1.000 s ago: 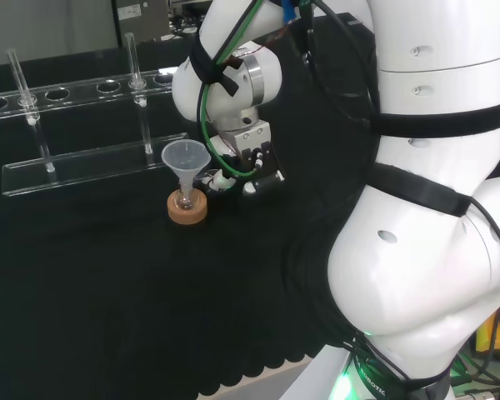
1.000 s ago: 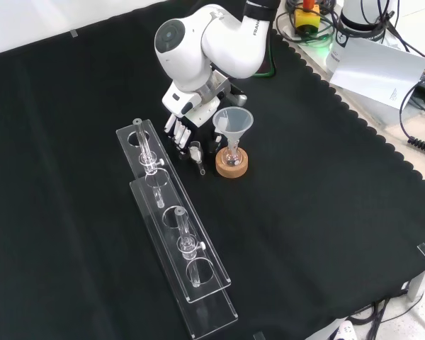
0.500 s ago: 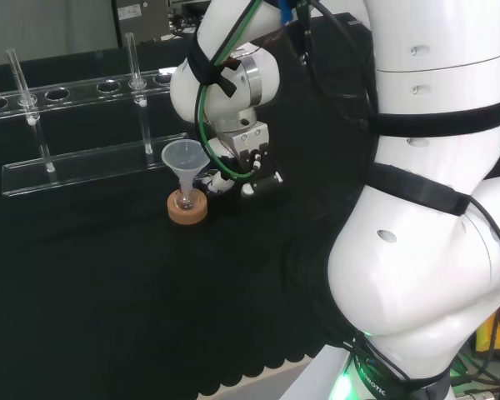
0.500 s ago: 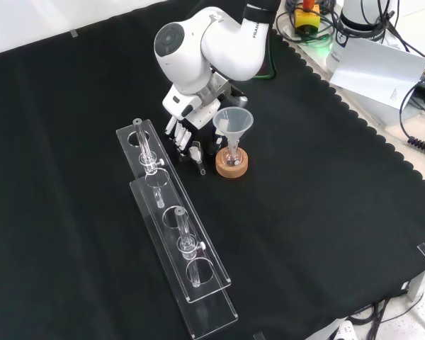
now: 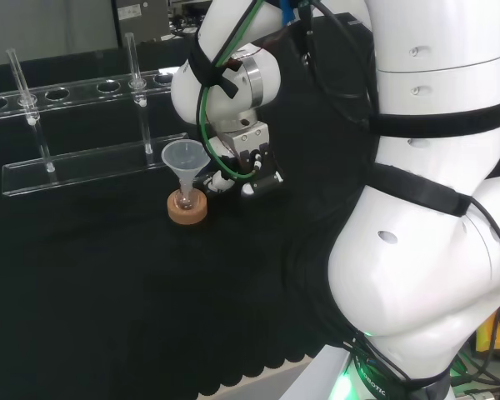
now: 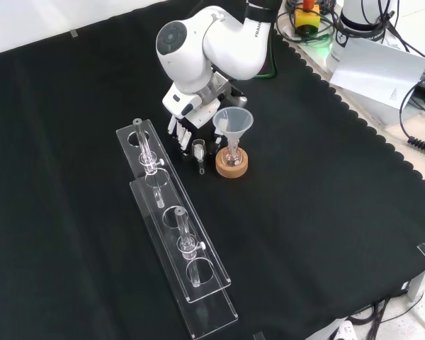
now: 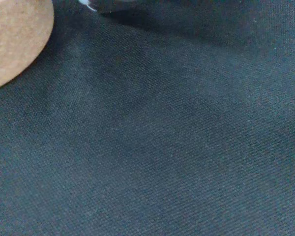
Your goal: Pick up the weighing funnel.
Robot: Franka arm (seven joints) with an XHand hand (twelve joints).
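Shifting slightly rightward in the front view, the arm (image 6: pixel 219 42) is holding the hand (image 6: pixel 184 113) low, left of the funnel (image 6: pixel 232 122); the weighing funnel (image 6: pixel 199 149) is sitting between the hand's fingers. Whether the hand is gripping it is unclear.

Black cloth (image 6: pixel 326 234) — scalloped edge, cables (image 6: pixel 423 147) beyond.

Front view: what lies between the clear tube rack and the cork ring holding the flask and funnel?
The weighing funnel, a small clear piece, sits between the rack and the cork ring in the front view, between the hand's fingers.
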